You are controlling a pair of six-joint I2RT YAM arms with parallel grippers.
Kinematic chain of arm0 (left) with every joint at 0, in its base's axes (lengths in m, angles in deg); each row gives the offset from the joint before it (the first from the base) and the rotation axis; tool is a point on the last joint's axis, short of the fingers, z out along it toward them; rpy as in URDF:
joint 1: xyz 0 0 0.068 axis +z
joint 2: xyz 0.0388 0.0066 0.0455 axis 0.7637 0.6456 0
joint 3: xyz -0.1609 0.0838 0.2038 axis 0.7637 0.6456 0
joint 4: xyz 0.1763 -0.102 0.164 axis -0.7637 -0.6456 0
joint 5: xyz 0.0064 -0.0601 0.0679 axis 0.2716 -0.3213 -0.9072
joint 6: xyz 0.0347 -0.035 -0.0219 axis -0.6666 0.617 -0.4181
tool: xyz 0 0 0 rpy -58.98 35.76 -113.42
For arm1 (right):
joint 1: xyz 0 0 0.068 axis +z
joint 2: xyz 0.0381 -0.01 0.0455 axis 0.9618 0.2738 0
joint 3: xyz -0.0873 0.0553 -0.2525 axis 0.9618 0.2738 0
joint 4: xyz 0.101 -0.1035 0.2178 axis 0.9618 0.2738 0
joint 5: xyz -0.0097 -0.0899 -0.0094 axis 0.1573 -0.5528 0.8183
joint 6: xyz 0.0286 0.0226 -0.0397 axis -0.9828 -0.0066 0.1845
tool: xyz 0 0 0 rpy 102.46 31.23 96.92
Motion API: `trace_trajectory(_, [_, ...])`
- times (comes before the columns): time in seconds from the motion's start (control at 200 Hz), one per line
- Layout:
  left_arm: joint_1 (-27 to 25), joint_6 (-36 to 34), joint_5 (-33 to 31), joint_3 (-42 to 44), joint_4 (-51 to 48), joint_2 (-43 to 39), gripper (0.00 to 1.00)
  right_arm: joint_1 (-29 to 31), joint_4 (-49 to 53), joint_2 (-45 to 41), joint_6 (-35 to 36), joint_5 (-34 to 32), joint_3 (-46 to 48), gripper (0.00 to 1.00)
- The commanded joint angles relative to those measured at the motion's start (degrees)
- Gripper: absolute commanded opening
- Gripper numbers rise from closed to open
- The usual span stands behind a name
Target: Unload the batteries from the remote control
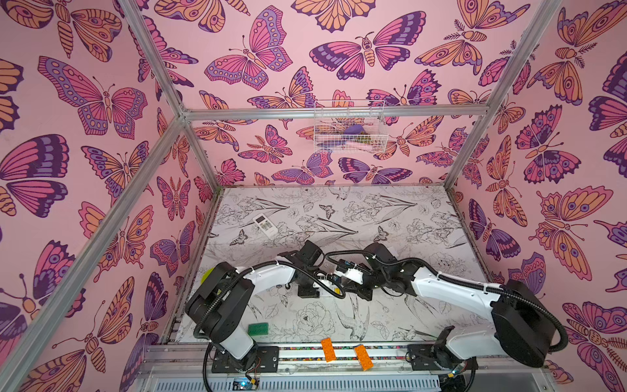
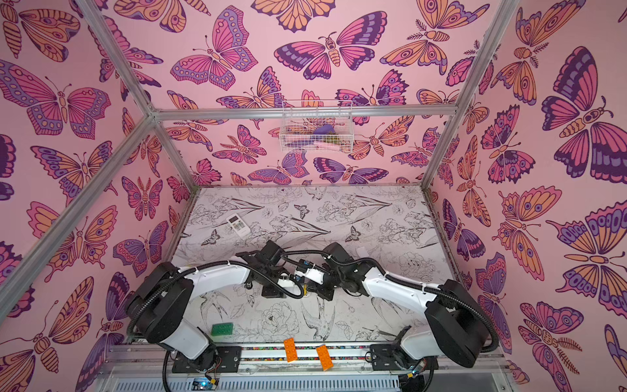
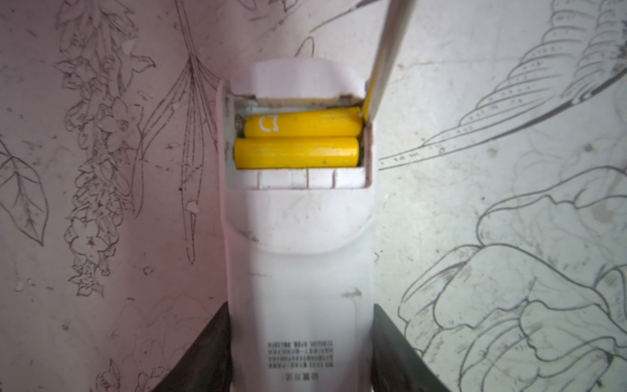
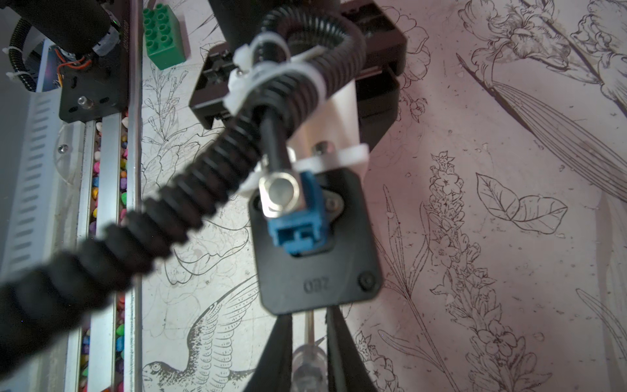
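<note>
**Table** [image 1: 424, 217]: white sheet printed with line-drawn flowers and birds, set between pink butterfly walls.

**Loose items:**
- Second remote [image 1: 265, 225], face up at the far left of the table, well apart from both arms.
- Green brick [image 1: 258, 328] near the front edge, beside the left arm's base.
- Two orange bricks [image 1: 328, 349] lying across the front rail.
- Wire basket [image 1: 349, 127] hung on the back wall.

**Obstructions:** in both top views the two arms meet over the middle of the table, and their wrists cover the work. In the right wrist view a black camera plate [image 4: 319, 254] and a ribbed black cable [image 4: 203, 190] fill the centre. They hide the tool's tip.

**Remote** [image 3: 298, 264]: white, back side up, battery compartment open.

**Batteries** [image 3: 297, 154]: two, yellow, lying side by side inside the compartment and touching each other. One bears a white mark.

**Screwdriver** [image 3: 386, 57]: the metal shaft slants into a corner of the compartment, with its tip at the end of the marked battery. Whether it touches cannot be told. Its clear handle [image 4: 308, 366] lies between the right fingers.

**Left gripper** [image 3: 300, 312]: fingers about half spread, one against each long edge of the remote, gripping it.

**Right gripper** [image 4: 309, 319]: fingers drawn almost together, clamped on the clear handle.
</note>
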Motion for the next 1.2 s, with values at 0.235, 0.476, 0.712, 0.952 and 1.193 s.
trace_trajectory(0.235, [-0.50, -0.02, -1.23, 2.01, -3.89, -0.35, 0.44, 2.72, -1.16, 0.90, -0.59, -7.00, 2.91, 0.00])
trace_trajectory(0.476, [-0.54, 0.07, -1.14, 2.20, -4.05, -0.32, 0.44, 4.45, -6.78, -2.36, -1.48, -11.26, 6.28, 0.00])
trace_trajectory(0.712, [-0.59, 0.26, -0.70, 2.02, -4.18, -0.47, 0.44, 4.45, -11.22, -2.36, -3.67, -9.79, 7.85, 0.00])
trace_trajectory(0.952, [-0.76, 0.42, -0.74, 2.20, -4.18, -0.40, 0.43, 4.54, -17.17, -6.26, -5.09, -13.66, 10.80, 0.00])
trace_trajectory(1.193, [-0.86, 0.47, -0.86, 2.03, -4.18, -0.07, 0.43, 4.45, -17.22, -9.13, -5.96, -15.28, 11.61, 0.00])
